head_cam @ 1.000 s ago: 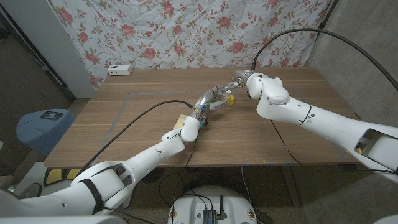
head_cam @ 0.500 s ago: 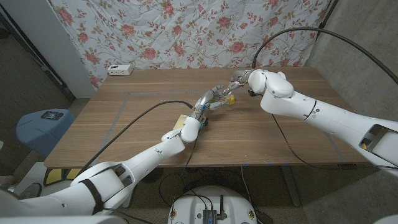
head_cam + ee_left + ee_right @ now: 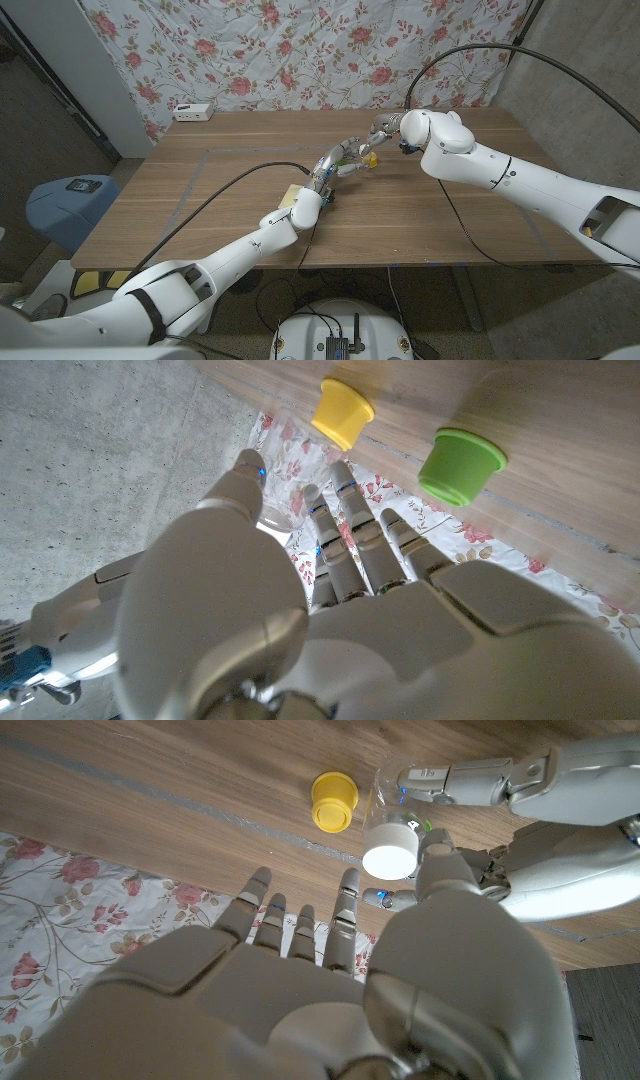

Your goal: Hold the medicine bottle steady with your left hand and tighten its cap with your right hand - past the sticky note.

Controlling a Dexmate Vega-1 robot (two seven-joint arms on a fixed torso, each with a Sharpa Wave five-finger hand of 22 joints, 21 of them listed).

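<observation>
No label text or brand is reading clearly on anything here. The medicine bottle (image 3: 395,805), clear with a white cap (image 3: 389,858), is held up above the middle of the wooden table (image 3: 450,215), toward the far side. The left hand (image 3: 338,160) is grasping it around the body, fingers (image 3: 470,775) wrapping the clear wall. The right hand (image 3: 330,960) is hovering just beside the cap, released, fingers spread and holding nothing. A yellow cup (image 3: 334,800) is sitting just beside the bottle, and a green cup (image 3: 461,464) is standing near it. A yellow sticky note (image 3: 292,193) is lying beside the left wrist. A white power strip (image 3: 193,112) is resting at the far left edge. Bare wood is lying open toward the right edge.
</observation>
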